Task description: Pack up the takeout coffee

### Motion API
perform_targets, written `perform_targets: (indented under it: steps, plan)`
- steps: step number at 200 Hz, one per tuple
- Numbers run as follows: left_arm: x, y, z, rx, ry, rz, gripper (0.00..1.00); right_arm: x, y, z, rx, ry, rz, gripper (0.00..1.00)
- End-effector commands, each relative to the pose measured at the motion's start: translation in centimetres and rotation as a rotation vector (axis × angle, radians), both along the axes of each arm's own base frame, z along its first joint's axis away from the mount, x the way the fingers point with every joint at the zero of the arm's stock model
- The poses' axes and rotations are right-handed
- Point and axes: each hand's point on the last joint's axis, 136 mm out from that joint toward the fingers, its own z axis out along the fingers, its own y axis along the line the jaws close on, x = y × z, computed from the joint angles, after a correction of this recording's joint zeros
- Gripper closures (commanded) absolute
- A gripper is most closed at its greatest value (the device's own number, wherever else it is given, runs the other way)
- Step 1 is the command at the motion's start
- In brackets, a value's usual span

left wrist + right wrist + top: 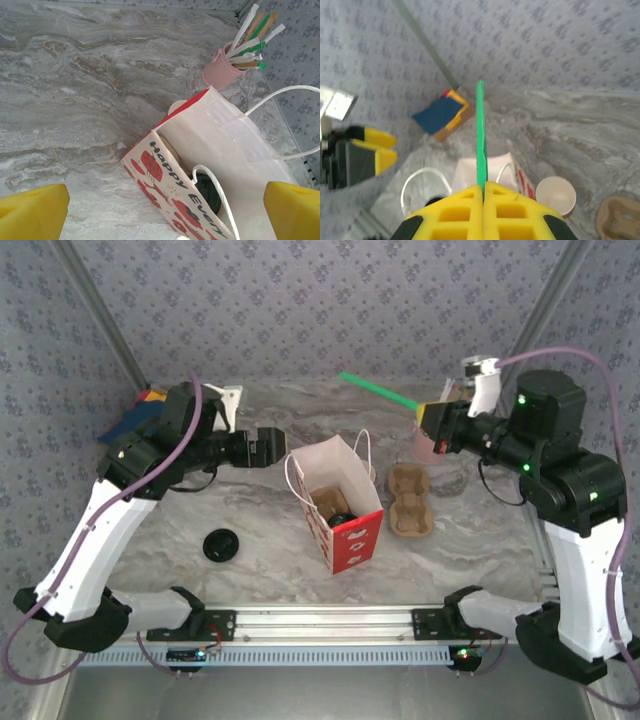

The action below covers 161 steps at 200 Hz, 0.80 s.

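- Top view: left claw [274, 447] is hanging apart, just left of the paper bag [345, 540]. Right claw [429, 423], right of the bag, is pinching a green straw [378, 391]. A black lid [220, 545] is lying on the counter [270, 572], left of the bag.
- Left wrist: the takeout coffee cup [177, 105] is peeking out from behind the bag.
- Right wrist: the takeout coffee cup is standing lidless, just beside the bag.
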Motion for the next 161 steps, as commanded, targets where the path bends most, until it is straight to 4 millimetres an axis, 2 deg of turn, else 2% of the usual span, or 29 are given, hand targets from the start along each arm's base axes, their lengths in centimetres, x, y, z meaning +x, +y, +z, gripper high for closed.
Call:
perform_targets:
  steps: [1, 38, 62, 113, 161]
  plan:
    - [-0.6, 0.5, 0.3, -0.012, -0.010, 0.018, 0.00, -0.7, 0.9, -2.8, -0.183, 0.050, 0.035, 1.00]
    - [-1.1, 1.1, 0.1, -0.021, -0.013, 0.037, 0.00, -0.9, 2.6, -5.9, -0.406, 0.101, 0.076, 1.00]
    - [-1.3, 1.4, 0.0, -0.025, -0.015, 0.047, 0.00, -1.1, 2.9, -7.7, -0.520, 0.129, 0.089, 1.00]
    - [-1.4, 1.8, 0.0, -0.024, -0.021, 0.059, 0.00, -2.1, 2.6, -8.6, -0.558, 0.150, 0.113, 1.00]
    - [-1.1, 1.3, -0.2, -0.022, -0.010, 0.049, 0.00, -1.9, 4.0, -10.3, -0.594, 0.189, 0.155, 1.00]
